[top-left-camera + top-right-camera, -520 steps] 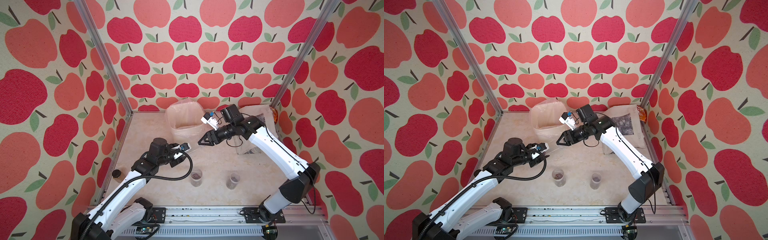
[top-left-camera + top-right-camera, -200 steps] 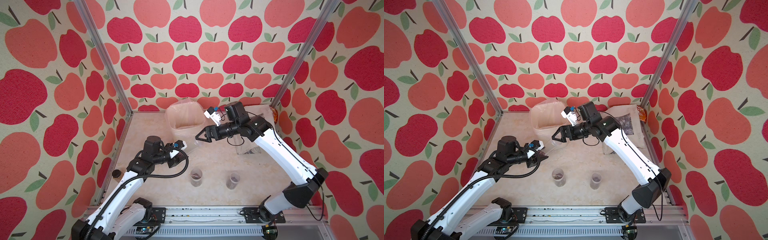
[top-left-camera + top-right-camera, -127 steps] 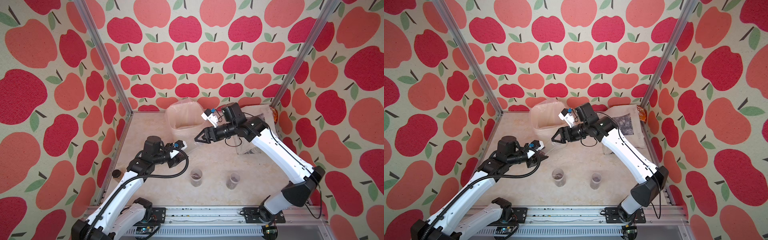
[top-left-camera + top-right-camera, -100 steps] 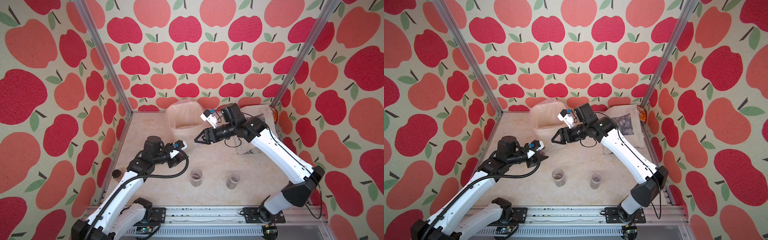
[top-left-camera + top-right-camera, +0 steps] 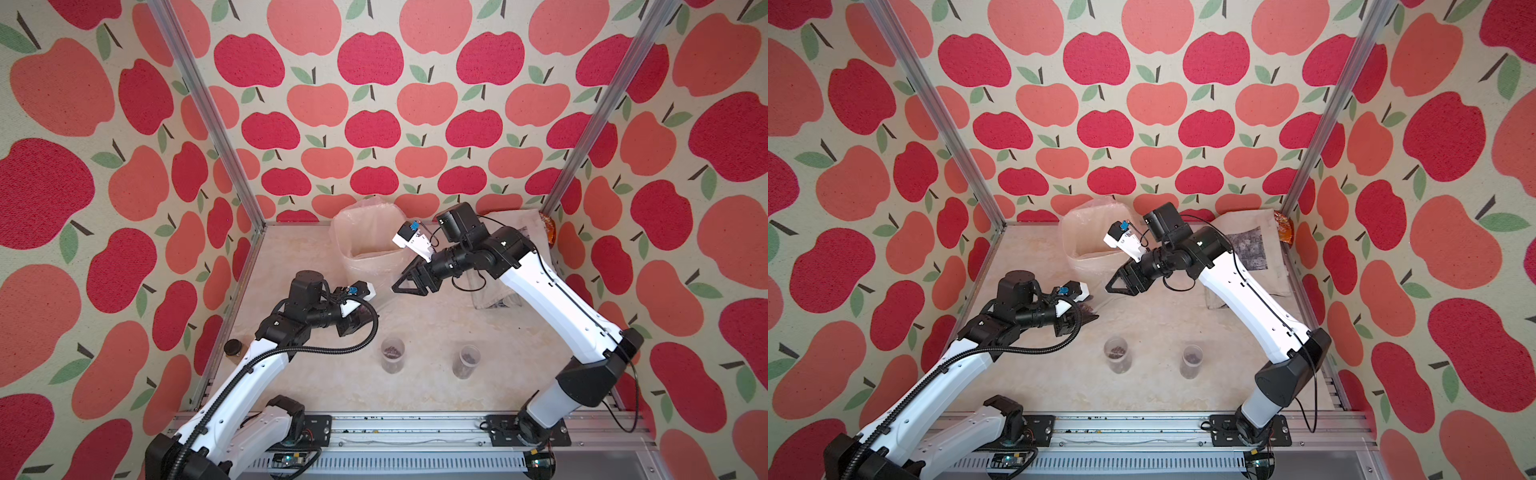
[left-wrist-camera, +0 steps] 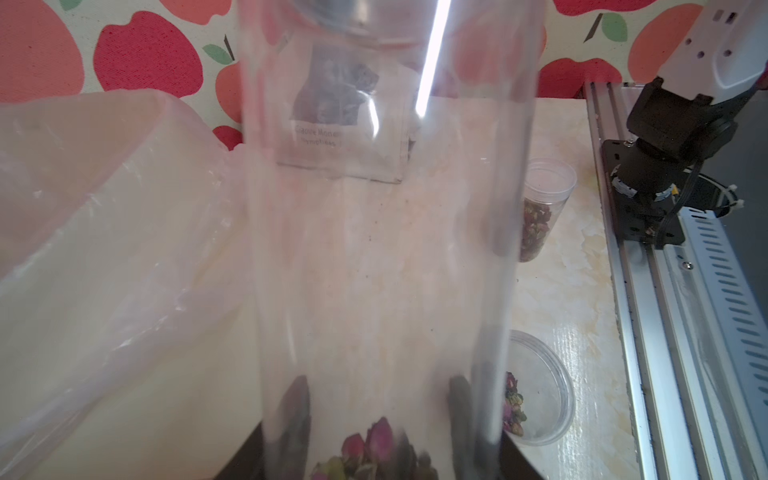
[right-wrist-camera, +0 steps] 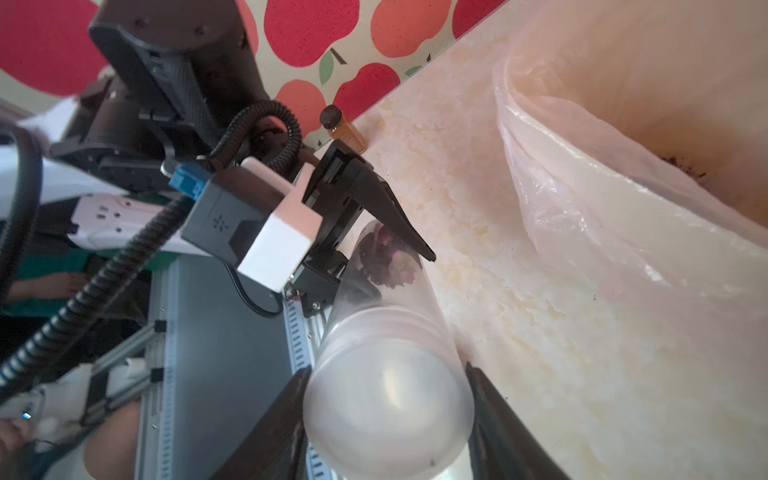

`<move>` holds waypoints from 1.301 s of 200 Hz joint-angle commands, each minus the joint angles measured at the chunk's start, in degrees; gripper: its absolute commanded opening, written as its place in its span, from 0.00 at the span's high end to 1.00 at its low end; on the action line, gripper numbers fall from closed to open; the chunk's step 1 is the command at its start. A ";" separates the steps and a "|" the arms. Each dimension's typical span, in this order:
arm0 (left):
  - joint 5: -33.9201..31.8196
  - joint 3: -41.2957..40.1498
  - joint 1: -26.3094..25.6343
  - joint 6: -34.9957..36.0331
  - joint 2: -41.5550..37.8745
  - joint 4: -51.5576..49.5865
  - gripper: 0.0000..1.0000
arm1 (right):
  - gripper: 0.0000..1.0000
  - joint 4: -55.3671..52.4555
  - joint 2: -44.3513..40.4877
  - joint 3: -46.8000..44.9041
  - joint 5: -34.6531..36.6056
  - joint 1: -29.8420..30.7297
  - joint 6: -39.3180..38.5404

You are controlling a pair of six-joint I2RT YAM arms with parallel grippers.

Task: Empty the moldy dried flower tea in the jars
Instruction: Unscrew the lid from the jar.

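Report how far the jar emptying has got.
Done: nothing clearly emptied; only dark specks show in the bin. In hand: left gripper holds one jar on its side, tea inside, right gripper straddling its lid. Left: open and tip it, then two standing jars with tea.

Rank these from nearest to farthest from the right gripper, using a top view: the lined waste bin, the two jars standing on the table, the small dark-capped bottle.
1. Lined waste bin, at the back, close beside the right gripper.
2. Left-side standing jar, near the front.
3. Right-side standing jar, also near the front.
4. Dark-capped bottle, at the far left edge.
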 commanded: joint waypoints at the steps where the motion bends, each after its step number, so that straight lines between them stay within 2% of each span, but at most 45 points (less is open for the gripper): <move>1: 10.76 3.31 0.37 -0.79 1.52 -4.38 0.89 | 0.64 -9.41 1.17 4.75 12.14 2.51 -26.41; 19: 12.66 4.01 0.56 -0.51 2.59 -6.18 0.90 | 0.64 -11.11 2.78 8.10 15.83 3.31 -30.76; 65: 11.91 3.88 0.71 -0.34 2.91 -6.25 0.89 | 0.63 -12.72 4.39 10.48 14.72 3.57 -34.42; 85: 11.39 3.88 0.73 -0.28 2.87 -6.02 0.89 | 0.58 -11.94 4.38 10.22 14.65 3.57 -34.82; 97: 10.74 3.73 0.73 -0.13 2.91 -5.91 0.89 | 0.44 -11.06 4.39 9.95 14.06 3.56 -34.45; 106: 10.08 3.62 0.75 -0.24 2.83 -5.52 0.89 | 0.24 -10.00 4.34 9.99 13.74 3.52 -32.77; 117: 9.07 3.36 0.73 -0.31 2.66 -4.92 0.89 | 0.09 -9.20 3.99 10.23 12.17 3.19 -30.89; 123: 8.34 3.08 0.73 -0.43 2.41 -4.35 0.89 | 0.01 -8.64 3.54 10.25 10.98 2.86 -29.19; 147: 4.17 2.26 0.72 -0.72 1.58 -2.25 0.89 | 0.01 -3.36 -1.42 6.67 5.01 1.36 -18.92; 175: -0.36 1.60 0.34 -0.39 0.67 -0.17 0.89 | 0.01 8.98 -9.08 -1.95 6.04 -0.50 0.77; 194: -3.62 1.15 -0.16 0.18 -0.13 1.32 0.89 | 0.01 12.04 -10.69 -5.16 5.04 -2.88 16.89; 210: -6.64 0.57 -0.74 0.77 -0.83 2.58 0.89 | 0.01 13.15 -10.80 -7.86 4.05 -3.79 25.70; 231: -9.04 0.45 -1.58 1.78 -1.42 2.69 0.89 | 0.01 12.83 -9.83 -9.36 2.30 -3.59 30.46; 260: -10.97 1.20 -2.87 3.06 -1.17 1.32 0.89 | 0.01 11.87 -8.82 -10.11 2.88 -2.26 31.16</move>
